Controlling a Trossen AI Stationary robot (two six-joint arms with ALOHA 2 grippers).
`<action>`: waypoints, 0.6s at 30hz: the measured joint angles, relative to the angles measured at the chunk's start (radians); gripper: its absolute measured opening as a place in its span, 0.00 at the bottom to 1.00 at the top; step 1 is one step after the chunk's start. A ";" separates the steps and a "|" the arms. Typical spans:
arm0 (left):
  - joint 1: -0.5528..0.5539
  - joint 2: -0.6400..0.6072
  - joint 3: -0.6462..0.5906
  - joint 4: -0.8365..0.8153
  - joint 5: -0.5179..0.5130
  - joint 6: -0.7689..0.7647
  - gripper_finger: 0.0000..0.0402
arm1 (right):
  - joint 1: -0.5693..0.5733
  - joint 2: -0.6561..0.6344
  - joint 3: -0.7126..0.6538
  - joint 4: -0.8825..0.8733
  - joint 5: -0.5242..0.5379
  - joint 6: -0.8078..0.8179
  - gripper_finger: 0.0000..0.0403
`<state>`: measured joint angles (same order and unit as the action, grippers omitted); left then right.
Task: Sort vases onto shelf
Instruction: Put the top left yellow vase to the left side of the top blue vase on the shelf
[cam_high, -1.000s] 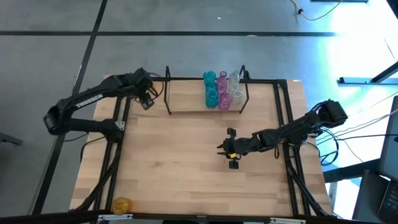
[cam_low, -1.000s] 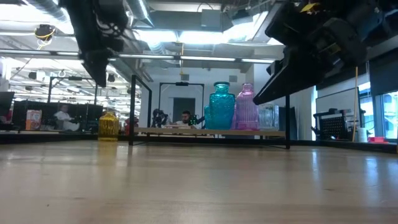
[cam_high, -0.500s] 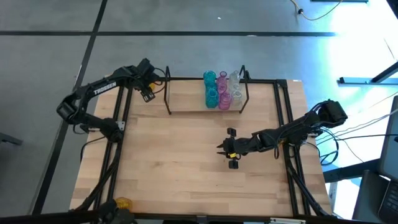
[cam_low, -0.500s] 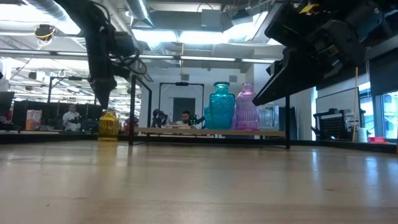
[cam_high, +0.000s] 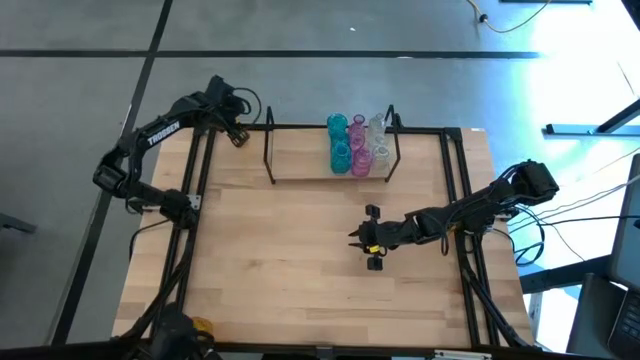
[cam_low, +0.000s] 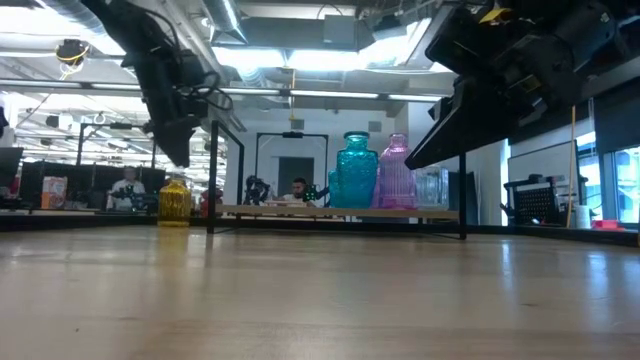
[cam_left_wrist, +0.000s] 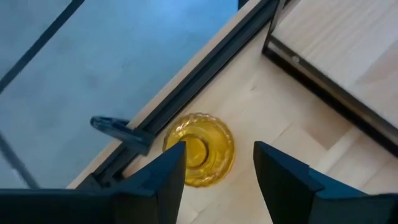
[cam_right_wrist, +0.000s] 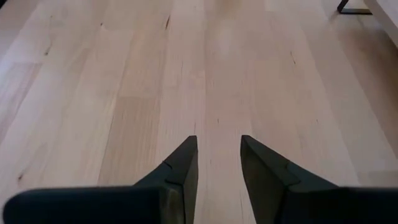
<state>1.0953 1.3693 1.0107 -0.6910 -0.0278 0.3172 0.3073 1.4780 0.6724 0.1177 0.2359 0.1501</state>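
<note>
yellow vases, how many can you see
2: one yellow vase at the far left corner of the table under the left claw, another at the near left edge. Others may be hidden.

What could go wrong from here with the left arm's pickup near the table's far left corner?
The yellow vase stands right beside the table's black edge rail, so the open left gripper could catch the rail or nudge the vase off. Carrying it over, it might clip the shelf's wire upright. The right gripper waits mid-table.
</note>
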 joint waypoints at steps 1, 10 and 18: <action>0.005 0.000 0.000 0.003 0.013 0.000 0.45 | 0.000 0.000 0.000 0.000 0.000 0.000 0.26; 0.037 0.000 -0.012 0.018 0.046 0.007 0.45 | 0.000 0.000 0.000 0.000 0.000 0.000 0.26; 0.050 0.000 -0.034 0.040 0.049 0.008 0.45 | 0.000 0.000 0.000 0.000 0.000 0.000 0.26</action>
<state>1.1454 1.3693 0.9768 -0.6507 0.0216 0.3249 0.3073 1.4776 0.6724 0.1173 0.2356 0.1501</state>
